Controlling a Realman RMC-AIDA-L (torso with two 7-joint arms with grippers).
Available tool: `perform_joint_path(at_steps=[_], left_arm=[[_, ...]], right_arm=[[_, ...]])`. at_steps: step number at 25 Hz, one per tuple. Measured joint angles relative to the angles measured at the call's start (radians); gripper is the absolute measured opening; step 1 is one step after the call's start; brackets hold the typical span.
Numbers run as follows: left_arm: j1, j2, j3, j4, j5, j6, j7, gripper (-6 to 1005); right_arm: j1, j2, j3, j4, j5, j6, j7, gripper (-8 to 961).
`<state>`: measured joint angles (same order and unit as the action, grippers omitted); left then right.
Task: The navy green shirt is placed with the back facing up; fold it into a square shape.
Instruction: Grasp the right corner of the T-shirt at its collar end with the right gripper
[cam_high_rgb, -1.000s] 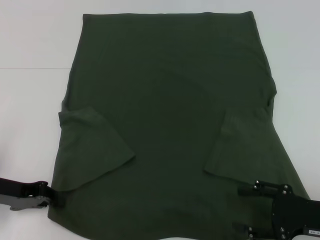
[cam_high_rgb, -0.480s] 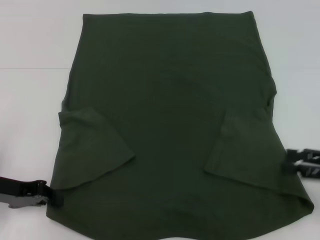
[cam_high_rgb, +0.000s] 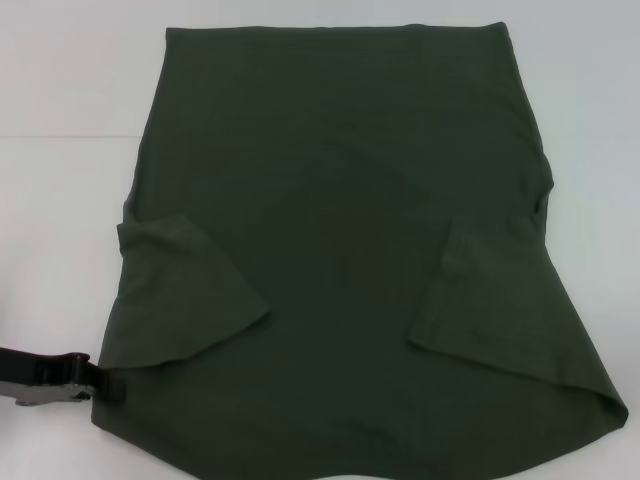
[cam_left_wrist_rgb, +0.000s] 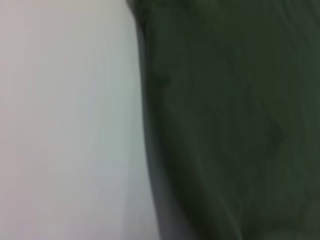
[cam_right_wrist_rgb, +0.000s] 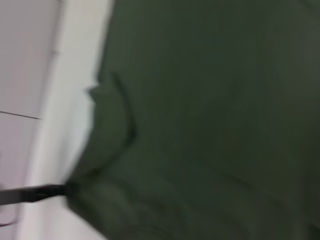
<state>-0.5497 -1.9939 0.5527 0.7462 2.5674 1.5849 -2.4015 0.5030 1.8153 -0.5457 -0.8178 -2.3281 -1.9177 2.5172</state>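
Both sleeves lie folded inward on the navy green shirt (cam_high_rgb: 340, 250)
Left gripper (cam_high_rgb: 105, 385) touches its near-left edge, seemingly for a side fold; fingers closed on the cloth; right gripper unseen

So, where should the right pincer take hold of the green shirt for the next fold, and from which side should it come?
Probably at the near right corner of the navy green shirt, coming in from the robot's right over the bare table. The hem there juts out to a point past the folded-in sleeve, so the edge is free to pinch. The left pincer is at the matching near left corner; the right pincer is not in view.
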Motion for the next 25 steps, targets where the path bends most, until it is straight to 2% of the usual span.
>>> perform_joint_path(at_steps=[8, 11, 19, 25], left_arm=[[0.001, 0.011, 0.0, 0.001, -0.01, 0.006, 0.008, 40], [0.0, 0.011, -0.001, -0.001, -0.01, 0.006, 0.008, 40], [0.0, 0.007, 0.0, 0.0, -0.012, 0.001, 0.011, 40], [0.001, 0.006, 0.0, -0.004, -0.012, -0.006, 0.015, 39]], right_arm=[[0.02, 0.006, -0.006, -0.004, -0.179, 0.058, 0.03, 802], [0.025, 0.018, -0.016, -0.002, -0.212, 0.09, 0.026, 802], [0.042, 0.065, -0.081, 0.003, -0.222, 0.165, 0.017, 802], [0.057, 0.087, -0.113, 0.012, -0.27, 0.223, 0.02, 802]])
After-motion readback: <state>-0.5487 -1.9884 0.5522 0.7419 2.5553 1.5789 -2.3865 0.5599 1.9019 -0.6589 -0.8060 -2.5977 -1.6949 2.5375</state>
